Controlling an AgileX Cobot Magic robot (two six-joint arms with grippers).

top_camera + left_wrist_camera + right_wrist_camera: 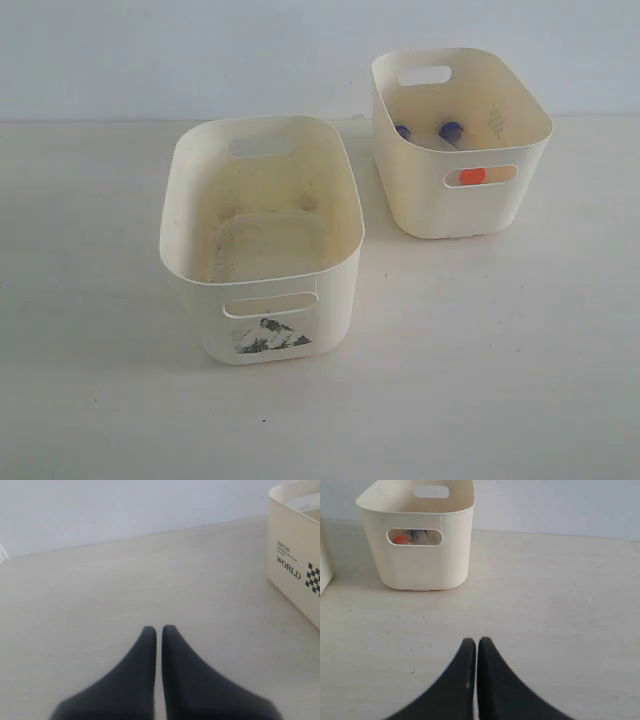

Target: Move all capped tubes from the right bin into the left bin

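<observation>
The right bin (470, 205) is cream with a faint grey checker mark on its inner wall. It holds capped tubes: two blue caps (451, 129) show over its rim and an orange cap (472, 176) shows through its handle slot. The right wrist view shows this bin (422, 567) with the orange cap (400, 540) behind the slot. The left bin (190, 215) carries the black mountain picture (272, 337) and has a grimy bottom with no tubes in it. My left gripper (159, 628) is shut over bare table beside a bin wall (295, 540). My right gripper (477, 641) is shut, short of the right bin. Neither arm appears in the exterior view.
The pale tabletop (480, 350) spreads around both bins, with a plain light wall (200, 50) behind. In the left wrist view, the nearby bin wall carries black "WORLD" lettering (289, 561) and a checker mark.
</observation>
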